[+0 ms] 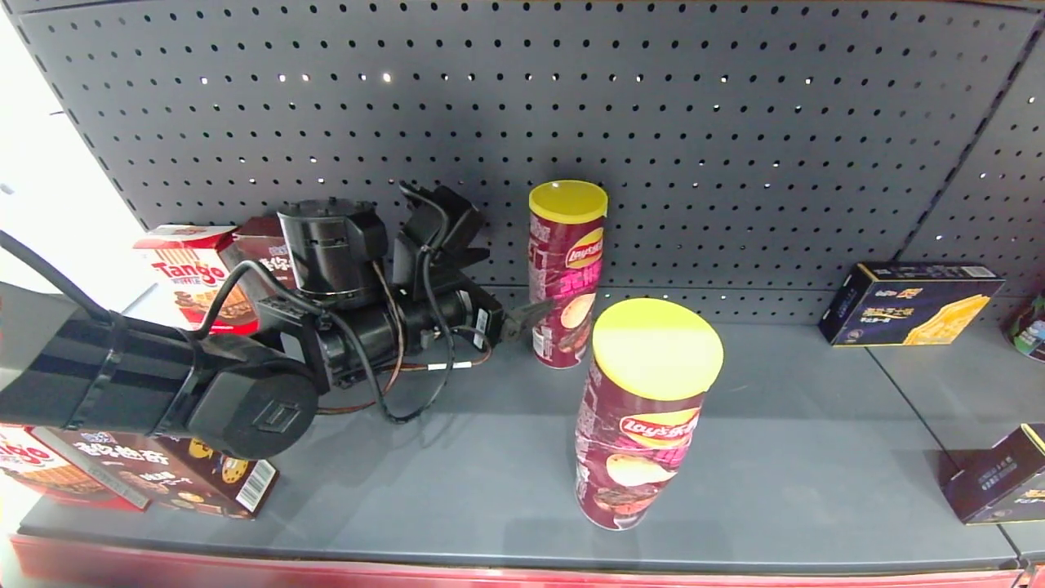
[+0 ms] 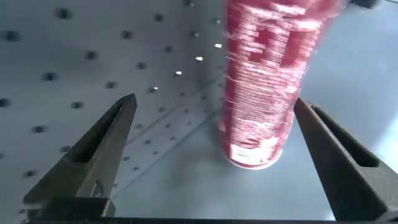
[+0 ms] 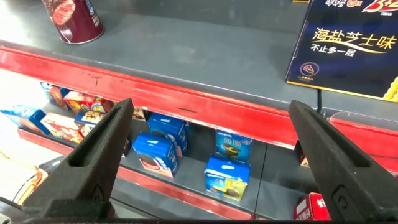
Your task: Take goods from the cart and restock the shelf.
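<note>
The left gripper (image 1: pixel 529 315), jaws apart, is just beside the chips can (image 1: pixel 565 269) that stands upright at the back edge of the shelf (image 1: pixel 457 457). The right gripper (image 3: pixel 211 106) is also spread wide.

Black jointed left arm (image 1: pixel 139 380) in from the left edge of the grey metal shelf board (image 1: pixel 457 465), laid low and nearly level over its left half, aimed toward the middle near the back edge. At the wrist, an upright black cylindrical motor housing (image 1: pixel 331 245) and a black camera bracket (image 1: pixel 441 229), with loose black cables (image 1: pixel 392 408) looped underneath. At the arm's far end, the left gripper (image 1: pixel 524 318), close above the board, its two dark wedge-shaped fingers (image 2: pixel 93 155) spread wide apart, tips level. Out before the board's red front edge, the right gripper (image 3: pixel 211 106), its own two dark wedge-shaped prongs splayed just as wide.
</note>
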